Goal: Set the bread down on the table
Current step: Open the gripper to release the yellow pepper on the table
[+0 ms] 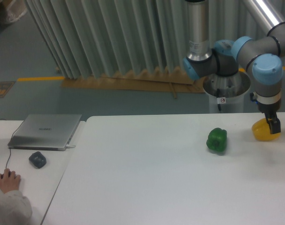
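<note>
where the table (147,178) spreads, two peppers (217,140) rest

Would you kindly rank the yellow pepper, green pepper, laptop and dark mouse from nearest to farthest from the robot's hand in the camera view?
From the hand:
1. Yellow pepper, right beside it at the table's right edge.
2. Green pepper, to its left.
3. Laptop, on the left desk.
4. Dark mouse, in front of the laptop, slightly farther.

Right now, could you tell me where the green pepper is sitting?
The green pepper sits on the white table toward the right of the camera view, apart from the yellow pepper further right, where the gripper hangs.
</note>
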Motion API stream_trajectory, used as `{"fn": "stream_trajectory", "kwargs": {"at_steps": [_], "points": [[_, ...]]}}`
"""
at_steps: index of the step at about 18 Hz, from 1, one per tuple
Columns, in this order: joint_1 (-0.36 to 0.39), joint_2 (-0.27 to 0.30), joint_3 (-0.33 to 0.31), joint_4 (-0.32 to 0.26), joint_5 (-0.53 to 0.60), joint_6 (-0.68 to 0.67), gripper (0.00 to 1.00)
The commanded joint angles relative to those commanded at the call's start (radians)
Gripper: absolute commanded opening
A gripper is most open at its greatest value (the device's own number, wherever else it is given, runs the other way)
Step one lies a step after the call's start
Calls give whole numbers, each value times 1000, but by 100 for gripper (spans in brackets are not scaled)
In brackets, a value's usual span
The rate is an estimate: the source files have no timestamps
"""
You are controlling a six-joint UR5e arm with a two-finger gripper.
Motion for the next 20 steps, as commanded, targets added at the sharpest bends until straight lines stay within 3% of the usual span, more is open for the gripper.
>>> {"fn": "stream_trajectory", "kwargs": {"at_steps": [20], "points": [[-9, -29, -11, 25, 46, 2, 100]]}}
